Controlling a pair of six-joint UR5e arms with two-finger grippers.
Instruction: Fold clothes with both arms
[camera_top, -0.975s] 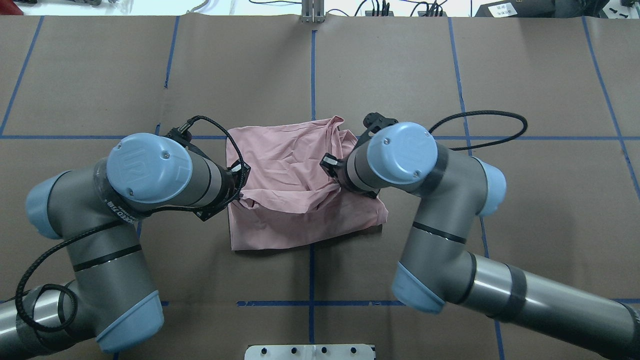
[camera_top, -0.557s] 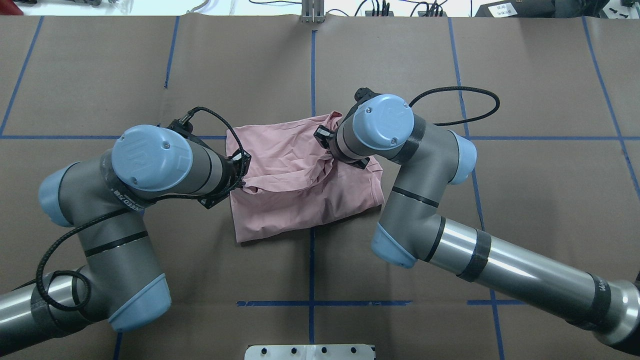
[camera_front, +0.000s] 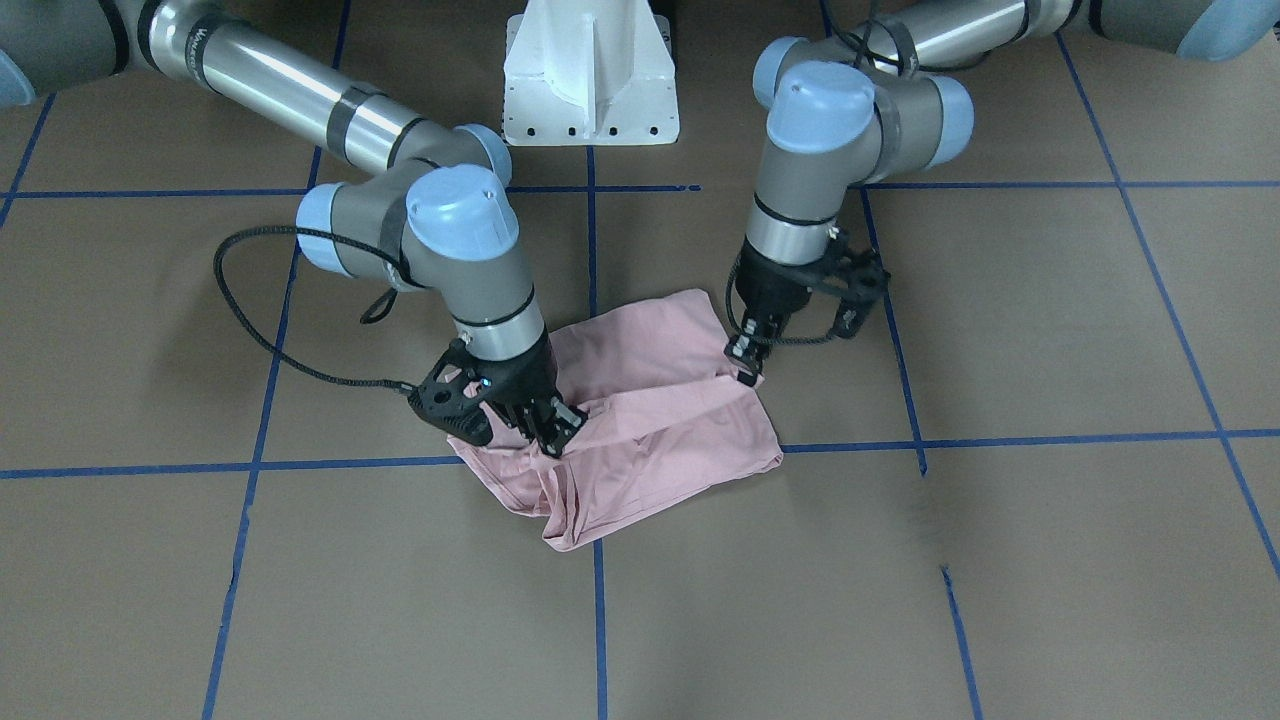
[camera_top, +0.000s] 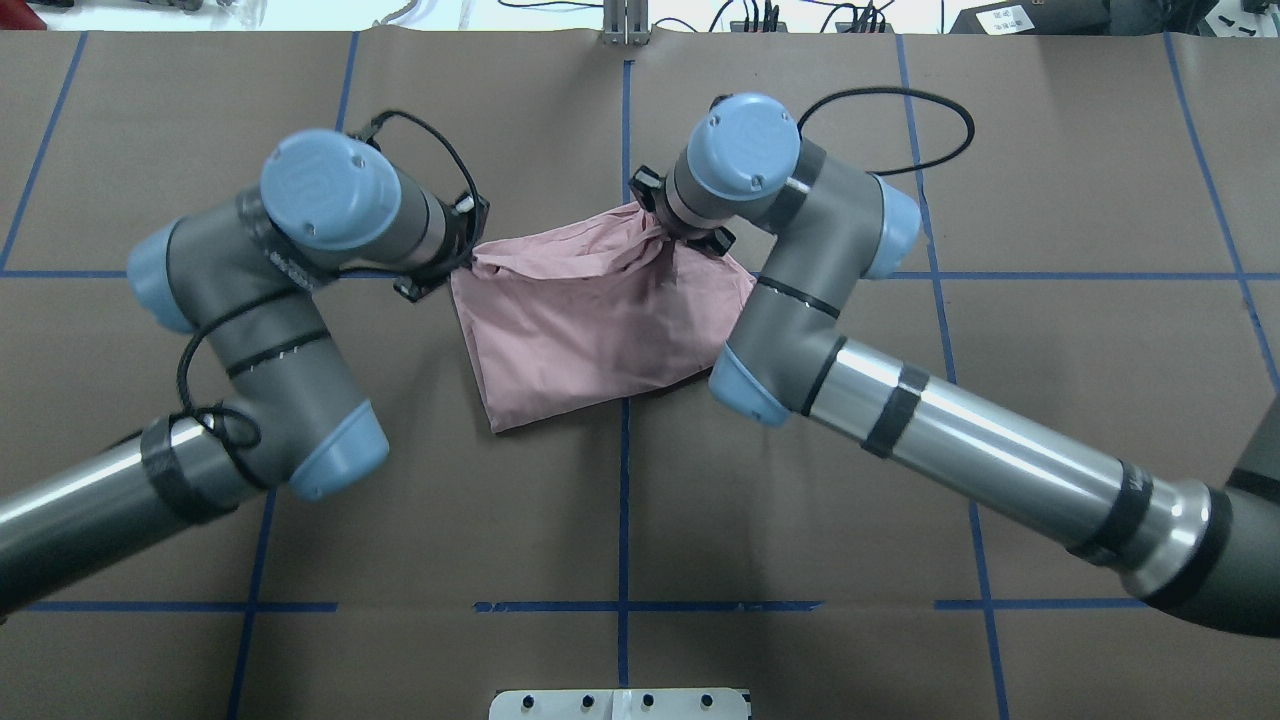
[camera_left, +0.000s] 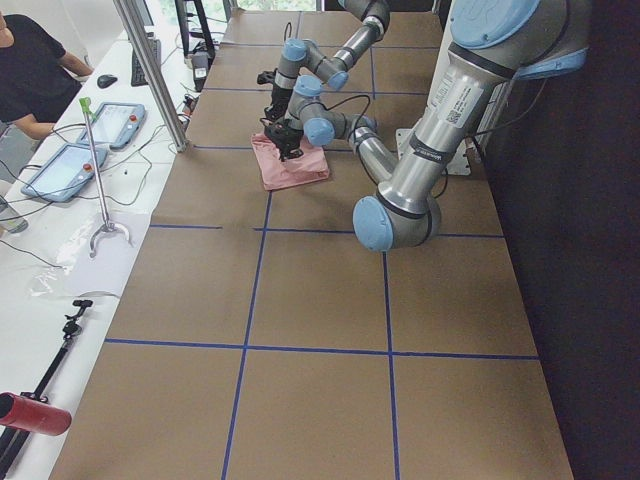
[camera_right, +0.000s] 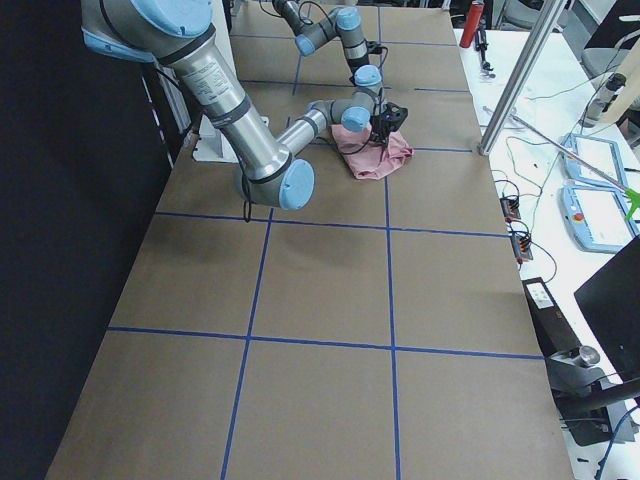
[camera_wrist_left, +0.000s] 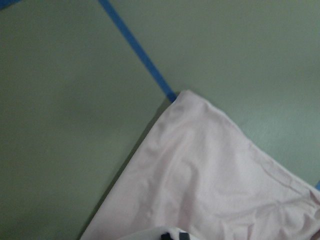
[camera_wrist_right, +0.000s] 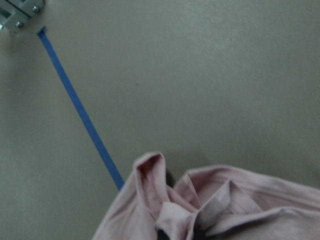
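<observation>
The pale pink T-shirt (camera_top: 600, 320) lies folded into a rough rectangle on the brown table, near the centre blue line. My left gripper (camera_top: 472, 262) is shut on its far left corner, and the same pinch shows at the left gripper (camera_front: 745, 372) in the front view. My right gripper (camera_top: 655, 232) is shut on the bunched far right corner, seen lower down as the right gripper (camera_front: 555, 432). Both wrist views show pink cloth gathered at the bottom edge: T-shirt (camera_wrist_left: 215, 185), T-shirt (camera_wrist_right: 225, 210). No print or lettering shows.
Blue tape lines (camera_top: 624, 500) divide the brown table cover. The white pedestal base (camera_front: 590, 80) stands at the robot's side. A metal post (camera_top: 625, 22) stands at the far edge. A person (camera_left: 30, 70) and control tablets (camera_left: 60, 170) are beside the table.
Both arms have swung away from the robot toward the far edge, carrying the held shirt edge over the rest. The shirt now lies narrower and flatter.
</observation>
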